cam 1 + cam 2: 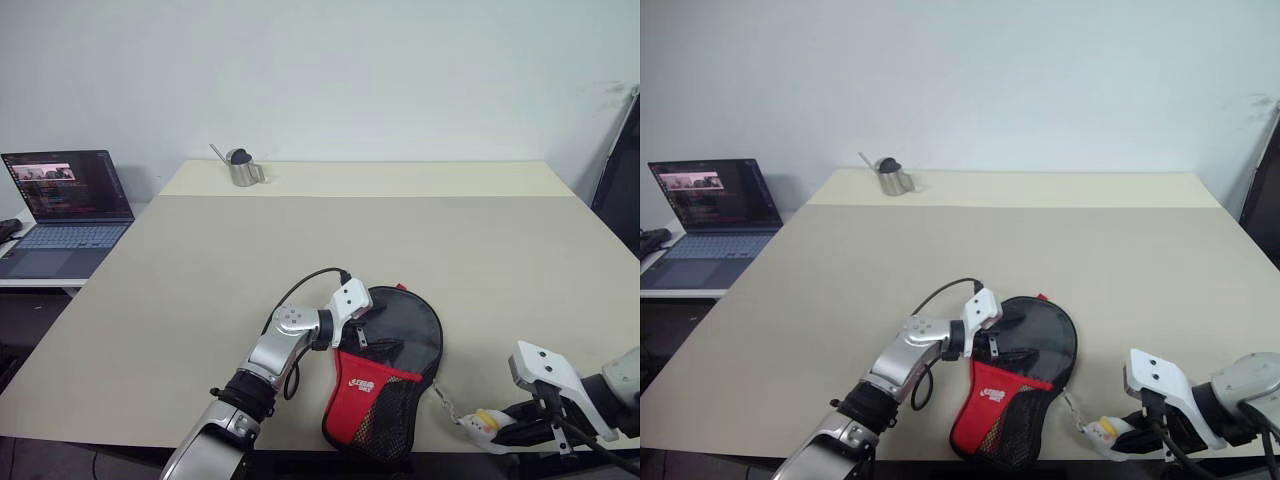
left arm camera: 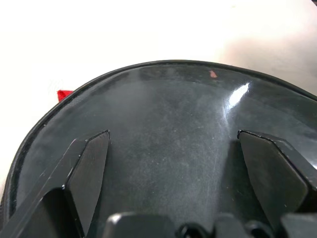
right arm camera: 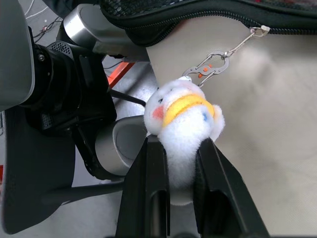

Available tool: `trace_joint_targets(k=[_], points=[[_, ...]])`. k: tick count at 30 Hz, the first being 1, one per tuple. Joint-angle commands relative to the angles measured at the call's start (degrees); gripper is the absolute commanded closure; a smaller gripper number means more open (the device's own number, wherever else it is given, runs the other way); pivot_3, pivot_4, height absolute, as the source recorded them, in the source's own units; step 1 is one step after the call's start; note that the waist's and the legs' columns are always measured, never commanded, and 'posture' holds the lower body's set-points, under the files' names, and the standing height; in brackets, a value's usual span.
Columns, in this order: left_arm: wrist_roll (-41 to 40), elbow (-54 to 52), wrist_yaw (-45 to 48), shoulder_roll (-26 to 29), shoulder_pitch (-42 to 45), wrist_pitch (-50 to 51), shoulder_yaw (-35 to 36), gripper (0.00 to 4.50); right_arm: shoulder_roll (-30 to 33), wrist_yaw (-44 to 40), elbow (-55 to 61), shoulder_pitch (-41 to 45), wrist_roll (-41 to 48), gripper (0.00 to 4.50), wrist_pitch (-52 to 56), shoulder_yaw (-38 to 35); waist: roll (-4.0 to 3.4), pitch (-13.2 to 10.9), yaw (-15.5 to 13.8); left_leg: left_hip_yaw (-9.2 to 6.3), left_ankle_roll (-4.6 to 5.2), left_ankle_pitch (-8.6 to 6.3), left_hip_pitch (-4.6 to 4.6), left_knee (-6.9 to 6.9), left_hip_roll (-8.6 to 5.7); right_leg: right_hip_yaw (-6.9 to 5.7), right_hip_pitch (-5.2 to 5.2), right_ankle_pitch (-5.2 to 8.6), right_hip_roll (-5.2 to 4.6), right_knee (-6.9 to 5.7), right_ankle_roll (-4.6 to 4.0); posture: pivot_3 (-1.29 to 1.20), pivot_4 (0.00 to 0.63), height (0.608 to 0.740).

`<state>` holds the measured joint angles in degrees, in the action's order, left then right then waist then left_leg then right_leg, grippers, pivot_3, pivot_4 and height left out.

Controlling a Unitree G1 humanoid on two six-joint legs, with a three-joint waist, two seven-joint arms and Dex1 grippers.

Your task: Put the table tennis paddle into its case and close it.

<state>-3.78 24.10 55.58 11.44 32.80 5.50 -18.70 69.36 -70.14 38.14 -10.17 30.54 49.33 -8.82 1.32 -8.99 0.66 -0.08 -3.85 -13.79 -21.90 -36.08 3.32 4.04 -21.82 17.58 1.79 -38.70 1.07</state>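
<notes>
Black-and-red case (image 1: 385, 370) lies on the worktop (image 1: 300, 250), left hand (image 2: 173, 173) spread wide over it; right hand (image 3: 181, 158) pinches the fluffy zipper charm (image 3: 185, 124) beside it.

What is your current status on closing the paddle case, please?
Left tool open, resting on the case. Right tool shut on plush zipper charm, clipped to the zipper. Nothing in the way.
</notes>
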Motion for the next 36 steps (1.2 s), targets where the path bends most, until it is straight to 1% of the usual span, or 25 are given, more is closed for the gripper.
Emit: trace_joint_targets(k=[1, 3, 6, 8, 11, 15, 18, 21, 25, 29, 32, 34, 35, 36], points=[[2.53, 3.62, -0.76, 0.22, -2.00, 1.10, -1.93, 0.00, -1.40, 1.92, 0.54, 1.27, 0.85, 4.29, 0.10, 2.35, 0.03, -0.01, 0.01, -0.01, 0.00, 0.00, 0.01, 0.00, 0.00, 0.00, 0.02, 0.00, 0.00, 0.01, 0.00, 0.00, 0.150, 0.740], [2.66, 3.70, -0.83, 0.20, -1.97, 0.93, -1.98, 0.00, -2.31, 3.79, -1.46, 4.32, 0.38, 4.29, 0.35, 2.95, 0.05, -0.01, 0.18, 0.00, 0.00, 0.00, 0.05, -0.01, 0.01, 0.01, 0.06, 0.00, 0.00, 0.01, 0.00, 0.00, 0.150, 0.740], [2.83, 3.91, -1.05, 0.16, -1.86, 0.60, -1.97, 0.00, -2.90, 4.30, -3.76, 8.69, 3.84, 4.29, 3.99, 1.72, 0.05, -0.02, 0.45, 0.02, 0.00, 0.00, 0.09, -0.04, 0.00, 0.03, 0.08, -0.05, 0.00, -0.03, 0.08, 0.00, 0.150, 0.740], [2.89, 4.15, -1.48, 0.07, -1.64, 0.30, -1.77, 0.00, -1.96, 3.83, -4.42, 9.43, 4.88, 3.56, 5.05, 0.88, 0.06, -0.02, 0.49, 0.01, 0.01, 0.01, 0.13, -0.06, 0.00, 0.03, 0.11, -0.09, 0.00, -0.06, 0.15, 0.00, 0.150, 0.740], [2.86, 4.36, -2.07, -0.13, -1.28, -0.25, -1.42, 0.00, -1.95, 4.53, -3.81, 9.42, 6.79, 2.61, 6.68, -0.97, 0.04, -0.01, 0.53, -0.01, 0.01, 0.01, 0.14, -0.06, 0.00, 0.03, 0.15, -0.09, 0.00, -0.06, 0.15, 0.00, 0.150, 0.740], [2.69, 3.43, -2.90, -0.36, -1.15, -0.82, -0.97, 0.00, -6.31, 9.06, -6.08, 17.22, 13.99, 1.26, 12.61, -4.44, 0.04, -0.03, 0.91, 0.02, 0.01, 0.01, 0.12, -0.07, 0.00, 0.06, 0.19, -0.10, 0.00, -0.07, 0.17, 0.00, 0.150, 0.740], [2.64, 2.68, -3.20, -0.25, -1.15, -0.90, -0.74, 0.00, -6.27, 9.40, -7.17, 19.82, 16.54, 1.26, 14.85, -4.98, 0.03, -0.01, 0.84, -0.01, 0.01, 0.01, 0.15, -0.07, -0.02, 0.05, 0.31, -0.10, -0.02, -0.04, 0.17, 0.00, 0.150, 0.740], [2.55, 1.94, -4.03, -0.36, -0.95, -1.11, -0.24, 0.00, -5.40, 9.31, -7.25, 20.44, 16.30, 1.26, 14.41, -3.69, -0.03, 0.02, 0.84, -0.08, 0.01, 0.00, 0.16, -0.05, 0.00, 0.05, 0.28, -0.10, -0.02, 0.04, 0.17, 0.00, 0.150, 0.740], [2.53, -0.63, -4.23, -0.05, -1.19, -1.05, -0.24, 0.00, -6.03, 9.81, -7.99, 21.69, 15.45, 1.26, 12.85, -2.11, 0.00, 0.00, 0.90, -0.01, 0.02, 0.00, 0.13, -0.05, -0.01, 0.05, 0.25, -0.10, -0.02, 0.06, 0.17, 0.00, 0.150, 0.740], [1.10, -5.04, -4.01, 1.15, -1.50, 0.18, 1.45, 0.00, -13.74, 18.91, -15.36, 29.61, 9.80, 1.26, 10.37, 2.62, 0.18, -0.12, 1.35, 0.02, 0.02, 0.00, 0.14, -0.06, 0.03, 0.07, 0.21, -0.11, -0.02, 0.04, 0.18, 0.00, 0.150, 0.740], [-1.42, -10.58, -3.71, 2.67, -1.68, 2.92, 3.96, 0.00, -18.73, 23.24, -19.94, 33.82, 5.29, 0.68, 8.28, 6.53, 0.25, -0.20, 1.46, 0.06, 0.02, 0.00, -0.02, -0.05, 0.07, 0.10, -0.08, -0.11, 0.02, -0.10, 0.18, 0.00, 0.150, 0.740], [-3.44, -13.88, -3.61, 3.55, -1.86, 5.04, 5.46, 0.00, -21.31, 26.77, -22.14, 35.31, 1.88, 0.04, 7.20, 8.59, 0.21, -0.22, 1.33, 0.06, 0.02, 0.01, -0.42, -0.04, 0.13, 0.11, -0.50, -0.11, 0.08, -0.22, 0.16, 0.00, 0.150, 0.740], [-5.54, -16.66, -3.24, 4.13, -2.10, 7.14, 6.80, 0.00, -22.88, 27.80, -23.45, 35.74, 0.88, 0.04, 6.76, 9.56, 0.21, -0.23, 1.22, 0.01, 0.01, 0.01, -0.57, -0.05, 0.16, 0.12, -0.58, -0.12, 0.10, -0.23, 0.15, 0.00, 0.150, 0.740], [-8.10, -19.59, -2.75, 4.79, -2.40, 9.84, 8.33, 0.00, -24.56, 28.87, -24.90, 36.17, 0.03, 0.04, 6.51, 10.41, 0.21, -0.23, 1.23, -0.02, 0.01, 0.02, -0.66, -0.07, 0.18, 0.12, -0.67, -0.22, 0.10, -0.25, -0.03, 0.00, 0.150, 0.740]])
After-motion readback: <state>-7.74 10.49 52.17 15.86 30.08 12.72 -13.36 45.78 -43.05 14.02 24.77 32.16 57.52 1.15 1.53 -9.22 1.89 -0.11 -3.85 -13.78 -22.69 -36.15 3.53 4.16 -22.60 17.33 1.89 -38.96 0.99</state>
